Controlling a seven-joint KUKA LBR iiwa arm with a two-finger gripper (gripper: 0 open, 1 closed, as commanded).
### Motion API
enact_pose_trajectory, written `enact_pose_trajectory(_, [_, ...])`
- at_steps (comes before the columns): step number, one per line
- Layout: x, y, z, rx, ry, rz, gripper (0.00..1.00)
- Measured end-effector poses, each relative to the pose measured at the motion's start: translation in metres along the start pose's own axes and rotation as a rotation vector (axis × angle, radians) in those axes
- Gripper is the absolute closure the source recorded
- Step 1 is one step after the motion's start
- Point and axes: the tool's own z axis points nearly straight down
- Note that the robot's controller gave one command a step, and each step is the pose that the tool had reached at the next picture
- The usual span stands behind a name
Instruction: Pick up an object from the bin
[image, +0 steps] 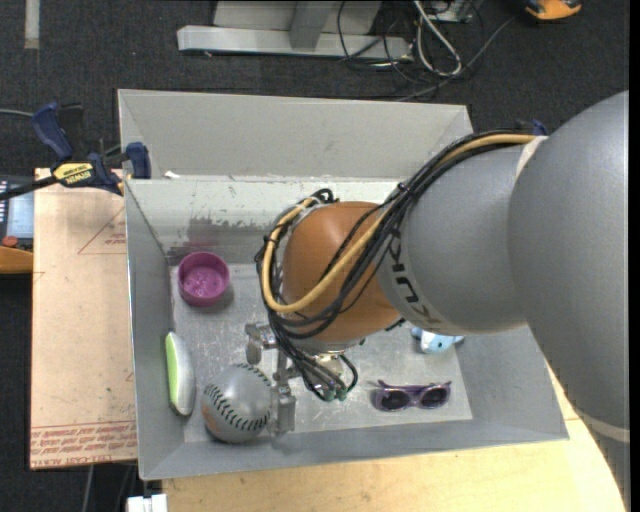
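Observation:
My gripper (272, 378) is low in the bin's front left part, under the orange wrist cover. Its two metal fingers stand apart, open, one finger (259, 346) just behind a grey baseball (235, 404) with black stitching and the other at the ball's right side. The ball rests on the bin floor near the front wall, touching or nearly touching the fingers; nothing is lifted. A green and white oval thing (179, 373) lies just left of the ball, along the left wall.
A purple round cup (204, 278) sits at the back left. Purple sunglasses (411, 396) lie at the front, right of the gripper. A small light blue thing (436, 342) peeks out from under the arm at the right.

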Motion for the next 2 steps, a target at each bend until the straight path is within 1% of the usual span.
enact_pose_trajectory(1, [-0.005, 0.056, 0.037, -0.001, 0.003, 0.213, 0.00])
enact_pose_trajectory(2, [-0.004, 0.028, 0.063, -0.004, -0.014, 0.116, 0.00])
